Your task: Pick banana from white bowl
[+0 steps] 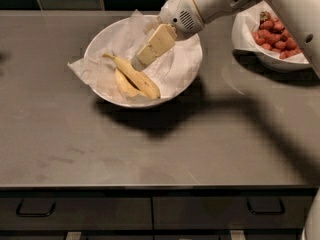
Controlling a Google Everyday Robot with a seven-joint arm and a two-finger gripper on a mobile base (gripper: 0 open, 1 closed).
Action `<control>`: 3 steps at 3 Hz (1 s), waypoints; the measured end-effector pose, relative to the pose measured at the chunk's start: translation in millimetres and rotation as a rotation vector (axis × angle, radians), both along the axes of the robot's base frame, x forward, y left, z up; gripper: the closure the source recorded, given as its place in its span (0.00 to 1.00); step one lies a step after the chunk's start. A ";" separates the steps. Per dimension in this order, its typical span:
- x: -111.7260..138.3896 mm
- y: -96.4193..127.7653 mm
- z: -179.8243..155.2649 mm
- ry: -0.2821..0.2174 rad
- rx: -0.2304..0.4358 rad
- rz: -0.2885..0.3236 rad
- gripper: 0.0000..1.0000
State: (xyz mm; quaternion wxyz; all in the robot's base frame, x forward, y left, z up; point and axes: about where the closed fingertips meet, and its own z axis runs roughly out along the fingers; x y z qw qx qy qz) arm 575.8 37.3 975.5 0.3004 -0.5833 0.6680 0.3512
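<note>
Camera view: we see the banana (136, 77) lying in the white bowl (172, 94) on crinkled paper (85, 71).
Neighbour: a shorter banana (122, 85) lies against its near side.
Gripper: the gripper (140, 60) angles down into the bowl, its tip just by the banana's middle; apart or together, we cannot tell.
Surroundings: a bowl of strawberries (250, 46) stands well apart at the right of the grey counter (150, 154).
</note>
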 end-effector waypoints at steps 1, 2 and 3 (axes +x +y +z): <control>0.1 0.1 -0.2 0.000 0.000 0.000 0.00; 6.1 10.4 -15.0 0.026 -0.006 -0.002 0.00; 15.4 18.5 -29.2 0.041 -0.027 -0.016 0.00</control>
